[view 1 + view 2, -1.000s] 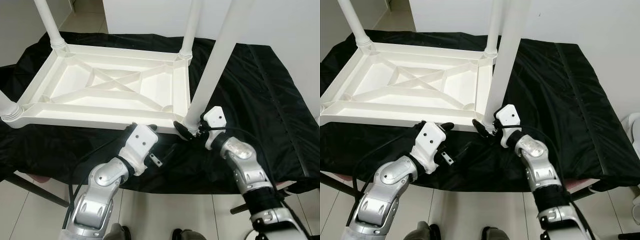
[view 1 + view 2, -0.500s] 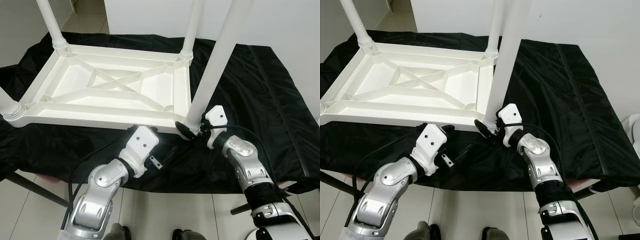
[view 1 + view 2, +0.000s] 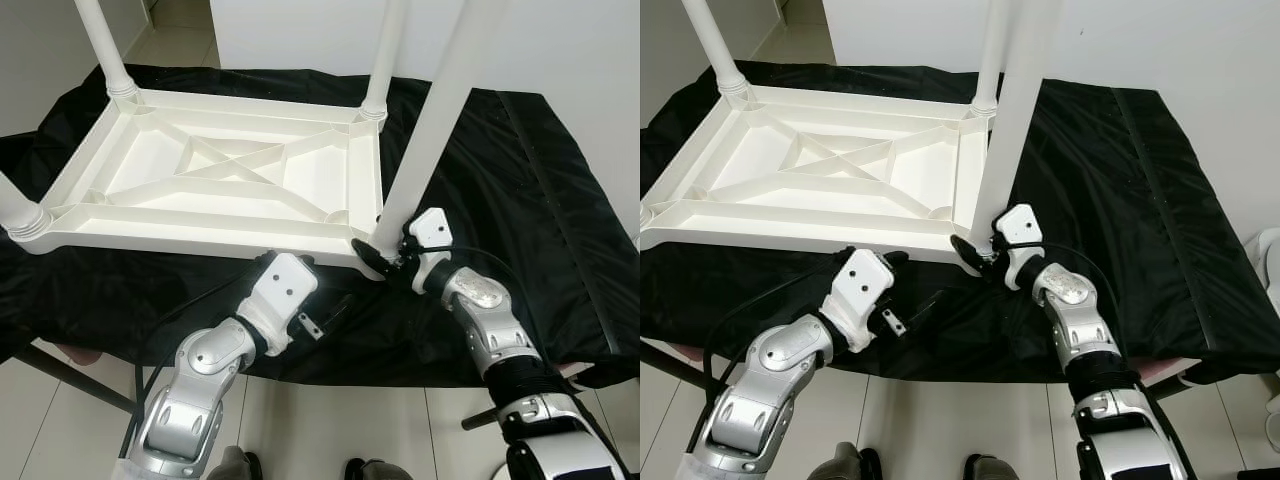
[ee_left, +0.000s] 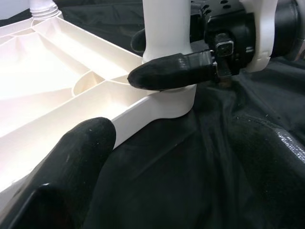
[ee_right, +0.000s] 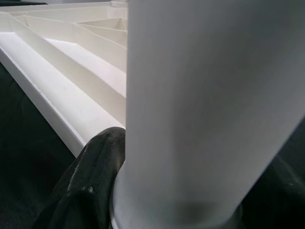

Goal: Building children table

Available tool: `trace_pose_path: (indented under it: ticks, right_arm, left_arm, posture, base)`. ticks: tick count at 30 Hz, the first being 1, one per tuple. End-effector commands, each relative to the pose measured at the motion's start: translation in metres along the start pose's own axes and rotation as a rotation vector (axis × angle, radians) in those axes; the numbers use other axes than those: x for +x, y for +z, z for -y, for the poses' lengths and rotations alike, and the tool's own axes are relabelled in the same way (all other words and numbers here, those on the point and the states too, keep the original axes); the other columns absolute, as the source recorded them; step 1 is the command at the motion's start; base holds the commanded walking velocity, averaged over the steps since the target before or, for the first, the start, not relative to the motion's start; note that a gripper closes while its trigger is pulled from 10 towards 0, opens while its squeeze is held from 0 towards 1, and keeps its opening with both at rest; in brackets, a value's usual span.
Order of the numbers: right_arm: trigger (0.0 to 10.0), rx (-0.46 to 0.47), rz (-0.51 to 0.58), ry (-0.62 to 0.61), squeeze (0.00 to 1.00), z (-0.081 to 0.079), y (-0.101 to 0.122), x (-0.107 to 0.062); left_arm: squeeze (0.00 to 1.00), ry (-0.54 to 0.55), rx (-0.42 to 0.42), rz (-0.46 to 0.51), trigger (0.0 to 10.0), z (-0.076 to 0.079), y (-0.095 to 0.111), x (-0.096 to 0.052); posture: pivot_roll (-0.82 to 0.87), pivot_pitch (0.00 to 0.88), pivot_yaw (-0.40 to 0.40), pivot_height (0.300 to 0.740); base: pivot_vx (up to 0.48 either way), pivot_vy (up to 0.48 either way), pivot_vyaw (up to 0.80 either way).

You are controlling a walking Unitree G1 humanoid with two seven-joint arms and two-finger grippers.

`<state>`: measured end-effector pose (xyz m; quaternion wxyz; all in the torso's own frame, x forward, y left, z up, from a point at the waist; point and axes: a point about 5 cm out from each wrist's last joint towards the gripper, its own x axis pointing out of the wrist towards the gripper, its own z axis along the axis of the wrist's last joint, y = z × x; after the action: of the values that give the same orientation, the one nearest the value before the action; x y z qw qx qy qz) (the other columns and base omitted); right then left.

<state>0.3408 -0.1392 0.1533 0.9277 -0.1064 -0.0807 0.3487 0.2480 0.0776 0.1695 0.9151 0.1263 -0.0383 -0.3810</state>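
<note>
A white children's table (image 3: pixel 200 232) lies upside down on a black cloth. Its near right leg (image 3: pixel 432 120) stands slightly tilted in the corner socket. My right gripper (image 3: pixel 380 256) is shut on the base of that leg. One of its fingers (image 4: pixel 171 72) crosses the foot of the leg, and in the right wrist view the leg (image 5: pixel 209 95) is very close. My left gripper (image 3: pixel 288 258) is open at the table's near rim, left of that corner. Its fingers (image 4: pixel 71 167) rest over the cloth with nothing between them.
Three more white legs stand upright at the far left (image 3: pixel 105 45), far right (image 3: pixel 383 55) and near left (image 3: pixel 15 210) corners. The black cloth (image 3: pixel 520 180) stretches to the right and hangs over the front edge. A tiled floor (image 3: pixel 330 420) lies below.
The right wrist has shifted slightly at the leg's base while it keeps its hold. The left gripper has barely moved.
</note>
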Motion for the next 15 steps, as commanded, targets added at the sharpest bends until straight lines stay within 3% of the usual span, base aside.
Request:
trace_pose_path:
  ticks: [1,8,9,15]
  right_arm:
    - [0.0,0.021,0.004,0.021,0.0,-0.006,-0.002,0.005]
    - [0.0,0.039,0.013,0.017,0.0,-0.007,-0.003,0.006]
    - [10.0,0.06,0.011,0.004,0.0,-0.008,-0.005,0.006]
    - [10.0,0.113,0.029,-0.012,0.0,-0.018,-0.005,0.005]
  left_arm:
    - [0.0,-0.015,-0.006,0.007,10.0,0.003,0.003,0.001]
    - [0.0,-0.011,-0.006,0.008,10.0,0.003,0.003,0.0]
    - [0.0,-0.011,-0.007,0.008,10.0,0.004,0.003,0.001]
    - [0.0,-0.007,-0.01,0.008,10.0,0.004,0.003,0.001]
  posture:
    - [-0.07,0.145,0.02,0.74]
    - [-0.07,0.147,0.017,0.74]
    - [-0.07,0.148,0.015,0.74]
    - [-0.08,0.149,0.015,0.74]
  base:
    - [0.0,0.0,0.0]
    - [0.0,0.0,0.0]
    - [0.0,0.0,0.0]
    - [0.0,0.0,0.0]
